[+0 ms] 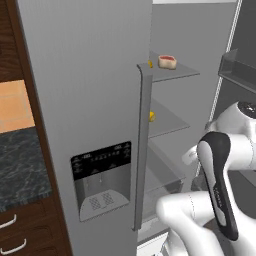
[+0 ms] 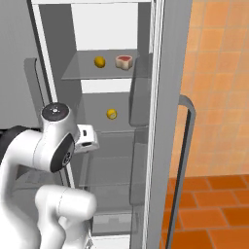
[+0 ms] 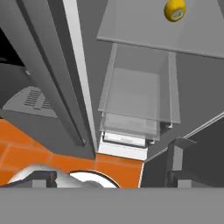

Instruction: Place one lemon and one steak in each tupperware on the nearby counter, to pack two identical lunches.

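With its fingers [image 3: 105,177] spread wide and empty at the open fridge, the first pick seems in hand: reach up to the lemon [image 3: 174,9] on the glass shelf [image 3: 131,26] ahead of them.

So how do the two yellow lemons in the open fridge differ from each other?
The upper yellow lemon sits on the top glass shelf beside the red-and-white steak; the lower yellow lemon sits alone on the shelf below. The upper one lies left of the steak, the lower one roughly under the gap between them. Both are small, round and untouched.
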{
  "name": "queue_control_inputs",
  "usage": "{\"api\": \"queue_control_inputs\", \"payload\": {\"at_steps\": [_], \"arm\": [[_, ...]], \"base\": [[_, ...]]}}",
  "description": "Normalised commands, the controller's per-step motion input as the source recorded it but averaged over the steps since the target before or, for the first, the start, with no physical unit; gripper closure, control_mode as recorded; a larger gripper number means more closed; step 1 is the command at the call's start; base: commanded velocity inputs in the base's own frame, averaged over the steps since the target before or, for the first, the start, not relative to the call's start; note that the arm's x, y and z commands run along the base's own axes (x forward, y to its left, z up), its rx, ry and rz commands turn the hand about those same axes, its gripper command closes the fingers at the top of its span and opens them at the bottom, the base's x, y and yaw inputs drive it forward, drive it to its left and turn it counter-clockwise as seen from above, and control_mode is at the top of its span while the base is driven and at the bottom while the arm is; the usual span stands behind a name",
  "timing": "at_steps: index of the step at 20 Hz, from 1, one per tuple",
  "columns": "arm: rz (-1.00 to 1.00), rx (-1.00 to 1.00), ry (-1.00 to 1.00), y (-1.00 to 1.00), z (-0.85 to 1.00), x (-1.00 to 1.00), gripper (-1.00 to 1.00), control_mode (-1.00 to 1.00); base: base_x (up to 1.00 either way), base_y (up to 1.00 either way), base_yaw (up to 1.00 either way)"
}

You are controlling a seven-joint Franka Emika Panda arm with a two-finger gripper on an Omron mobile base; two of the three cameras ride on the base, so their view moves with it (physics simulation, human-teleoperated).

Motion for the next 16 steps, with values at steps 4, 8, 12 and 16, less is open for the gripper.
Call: {"api": "queue_control_inputs", "payload": {"at_steps": [4,8,12,16], "arm": [[0.12,0.0,-0.05,0.0,0.22,1.0,-1.0,-1.0],[0.06,0.0,0.0,0.0,0.11,1.0,-1.0,-1.0],[0.02,0.0,0.0,0.0,0.0,1.0,-1.0,-1.0],[0.0,0.0,0.0,0.0,0.0,1.0,-1.0,-1.0]], "base": [[0.0,0.0,0.0],[0.0,0.0,0.0],[0.0,0.0,0.0],[0.0,0.0,0.0]]}}
